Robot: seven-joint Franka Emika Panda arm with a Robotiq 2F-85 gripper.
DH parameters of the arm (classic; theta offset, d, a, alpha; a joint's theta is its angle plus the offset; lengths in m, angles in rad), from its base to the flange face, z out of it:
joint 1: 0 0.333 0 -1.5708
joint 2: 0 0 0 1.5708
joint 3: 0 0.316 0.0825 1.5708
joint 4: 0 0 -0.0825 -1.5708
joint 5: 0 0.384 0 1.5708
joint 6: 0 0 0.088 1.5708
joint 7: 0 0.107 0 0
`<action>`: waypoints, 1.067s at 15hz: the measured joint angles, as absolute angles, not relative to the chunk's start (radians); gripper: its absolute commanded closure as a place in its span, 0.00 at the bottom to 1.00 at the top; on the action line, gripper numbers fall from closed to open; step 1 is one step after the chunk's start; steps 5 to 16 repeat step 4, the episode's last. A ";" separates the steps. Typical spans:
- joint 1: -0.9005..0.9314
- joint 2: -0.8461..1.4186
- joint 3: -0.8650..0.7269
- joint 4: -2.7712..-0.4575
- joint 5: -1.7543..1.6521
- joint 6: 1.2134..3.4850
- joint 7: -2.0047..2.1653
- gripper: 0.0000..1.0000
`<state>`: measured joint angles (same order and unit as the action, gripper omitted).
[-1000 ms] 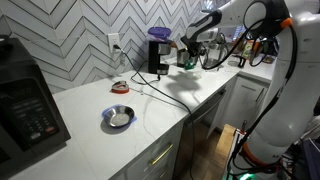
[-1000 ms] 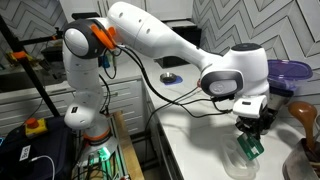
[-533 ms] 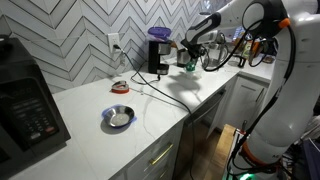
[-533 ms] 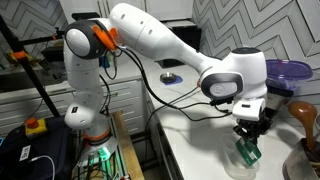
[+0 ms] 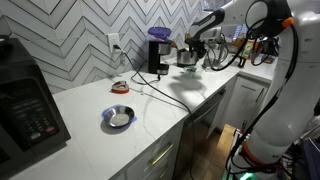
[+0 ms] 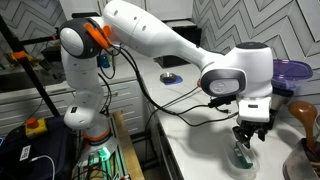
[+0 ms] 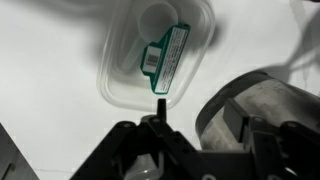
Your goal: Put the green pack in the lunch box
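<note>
The green pack (image 7: 165, 58) lies flat inside the clear plastic lunch box (image 7: 125, 75), its white label facing up. My gripper (image 7: 200, 115) hovers just above the box's edge, jaws open, nothing between the fingers (image 7: 159, 108). In an exterior view the gripper (image 6: 245, 136) hangs over the lunch box (image 6: 243, 160) near the counter's front edge, with a bit of green showing inside. In an exterior view from farther off, the gripper (image 5: 191, 47) is at the far end of the counter; the box below it is hard to make out.
A grey round vessel (image 7: 255, 95) sits right beside the lunch box. A purple bowl (image 6: 290, 72) and a brown wooden item (image 6: 305, 115) stand close by. Farther along the counter are a coffee machine (image 5: 157, 50), a metal bowl (image 5: 119, 117) and a microwave (image 5: 25, 105).
The jaws have opened and let go of the green pack, which now lies in the lunch box. The gripper has moved slightly sideways.
</note>
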<state>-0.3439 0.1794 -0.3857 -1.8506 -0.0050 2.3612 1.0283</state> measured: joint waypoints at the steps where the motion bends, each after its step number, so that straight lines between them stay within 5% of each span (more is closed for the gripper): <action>1: -0.356 0.166 -0.388 -1.842 0.013 2.361 0.984 0.01; 2: -0.369 0.153 -0.390 -1.833 0.043 2.361 0.929 0.00; 3: -0.383 0.139 -0.390 -1.825 0.086 2.361 0.857 0.10; 4: -0.393 0.125 -0.389 -1.820 0.130 2.361 0.781 0.01; 16: -0.393 0.125 -0.389 -1.820 0.130 2.361 0.781 0.01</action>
